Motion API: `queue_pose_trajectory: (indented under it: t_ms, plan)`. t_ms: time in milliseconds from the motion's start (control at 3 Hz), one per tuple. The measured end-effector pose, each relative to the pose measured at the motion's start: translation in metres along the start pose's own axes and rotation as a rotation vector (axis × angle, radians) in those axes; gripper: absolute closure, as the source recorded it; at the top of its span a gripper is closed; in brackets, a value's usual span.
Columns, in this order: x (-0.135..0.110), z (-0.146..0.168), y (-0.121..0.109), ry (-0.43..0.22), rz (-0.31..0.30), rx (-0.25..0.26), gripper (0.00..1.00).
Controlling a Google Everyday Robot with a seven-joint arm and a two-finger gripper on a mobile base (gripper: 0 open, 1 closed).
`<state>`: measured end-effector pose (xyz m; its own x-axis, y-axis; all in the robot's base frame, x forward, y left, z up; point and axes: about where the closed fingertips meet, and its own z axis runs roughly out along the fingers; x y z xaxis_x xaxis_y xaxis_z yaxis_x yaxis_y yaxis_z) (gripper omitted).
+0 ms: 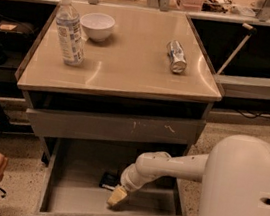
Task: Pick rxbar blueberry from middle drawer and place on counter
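The beige counter (130, 74) tops the cabinet, and below it the middle drawer (74, 194) stands open. The gripper (116, 197) hangs low inside the drawer; whether it is open or closed cannot be told. The dark rxbar blueberry (109, 180) lies on the drawer floor just behind it.

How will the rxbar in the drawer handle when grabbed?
The rxbar blueberry lies flat on the middle drawer floor, so it is probably thin and hard to get under. Its wrapper may slide on the smooth floor. The gripper hangs just beside it.
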<state>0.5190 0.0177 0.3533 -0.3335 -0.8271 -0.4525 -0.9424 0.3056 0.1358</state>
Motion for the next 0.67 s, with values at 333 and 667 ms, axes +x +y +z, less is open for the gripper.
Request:
queue_pose_trajectory:
  t_ms: [333, 667]
  plan:
    - [0.0, 0.0, 0.0, 0.0, 0.0, 0.0, 0.42]
    - [0.0, 0.0, 0.0, 0.0, 0.0, 0.0, 0.65]
